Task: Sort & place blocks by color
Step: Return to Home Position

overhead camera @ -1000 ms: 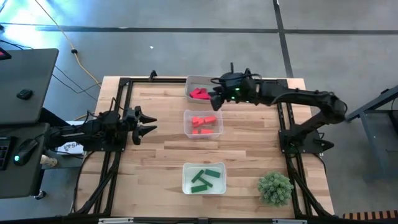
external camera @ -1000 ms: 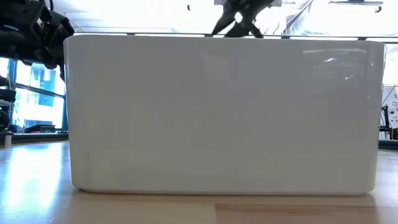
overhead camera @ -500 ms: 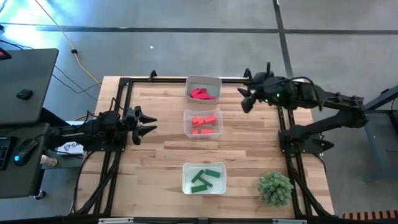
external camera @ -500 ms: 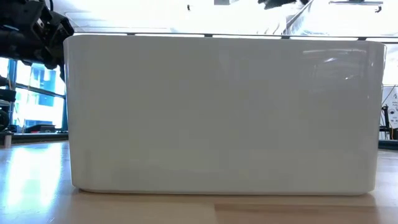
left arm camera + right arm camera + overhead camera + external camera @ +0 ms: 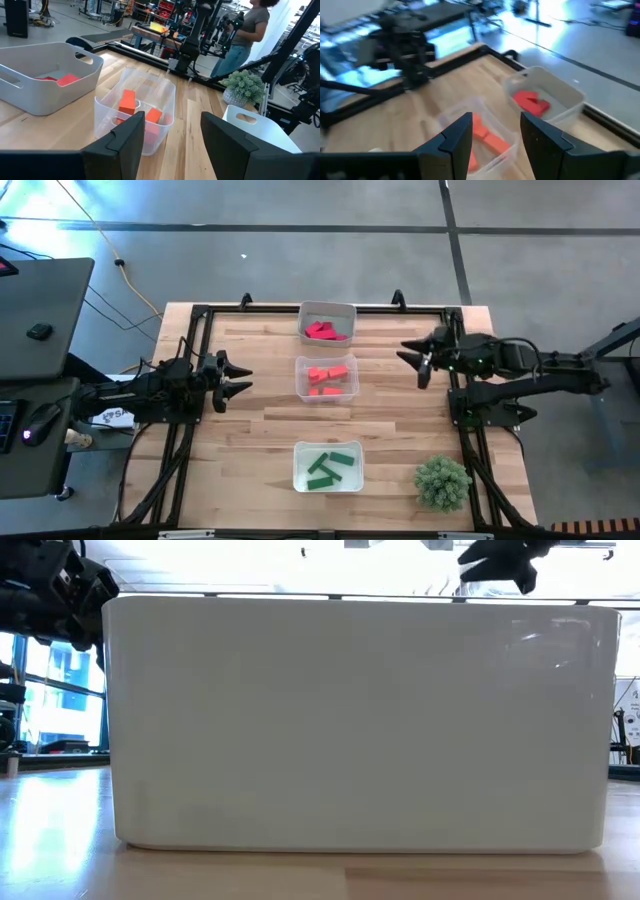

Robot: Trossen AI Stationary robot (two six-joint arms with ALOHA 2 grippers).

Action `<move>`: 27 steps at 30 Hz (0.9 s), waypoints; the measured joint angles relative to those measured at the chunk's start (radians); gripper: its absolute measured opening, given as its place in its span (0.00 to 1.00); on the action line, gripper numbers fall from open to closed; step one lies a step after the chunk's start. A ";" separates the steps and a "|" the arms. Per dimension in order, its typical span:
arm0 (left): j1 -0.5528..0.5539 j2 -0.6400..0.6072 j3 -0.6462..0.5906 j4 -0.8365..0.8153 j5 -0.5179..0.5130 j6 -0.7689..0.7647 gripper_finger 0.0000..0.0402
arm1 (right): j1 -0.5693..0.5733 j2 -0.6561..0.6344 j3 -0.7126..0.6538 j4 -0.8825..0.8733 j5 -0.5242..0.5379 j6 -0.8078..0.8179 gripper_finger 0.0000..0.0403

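the right gripper (image 5: 412, 364) has pulled back from the grey bin (image 5: 348, 310) at the far edge, where it hovered a second ago. it now hangs over bare table (image 5: 250, 440) on the right side, well apart from all three containers. its fingers are spread with nothing between them, and the right wrist view shows the same. the left gripper (image 5: 238, 377) has not moved: it waits at the left side, fingers apart and empty

every block in view sits in a container: the crimson-pink blocks (image 5: 322, 331) in the grey bin, the orange-red blocks (image 5: 328, 376) in the clear tray (image 5: 300, 392) in the middle, the green blocks (image 5: 330, 467) in the white bin (image 5: 298, 480) nearest the front. from above no loose block shows on the wood, though the low view is walled off by the white bin and adds nothing. the plant (image 5: 442, 482) stands alone at the front right corner

so the sorting looks finished, and the right arm's retreat reads as heading to rest; what seems left is for it to fold back as the left arm already sits
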 joint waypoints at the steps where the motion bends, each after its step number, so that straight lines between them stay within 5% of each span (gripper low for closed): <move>1: 0.000 0.000 0.000 0.000 0.000 0.000 0.46 | 0.000 -0.033 -0.039 0.035 -0.024 -0.010 0.39; 13: 0.000 0.000 0.000 0.000 0.000 0.000 0.46 | 0.000 -0.338 -0.360 0.126 -0.107 -0.013 0.39; 27: 0.000 0.000 0.000 0.000 0.000 0.000 0.46 | 0.000 -0.568 -0.573 0.234 -0.201 -0.011 0.39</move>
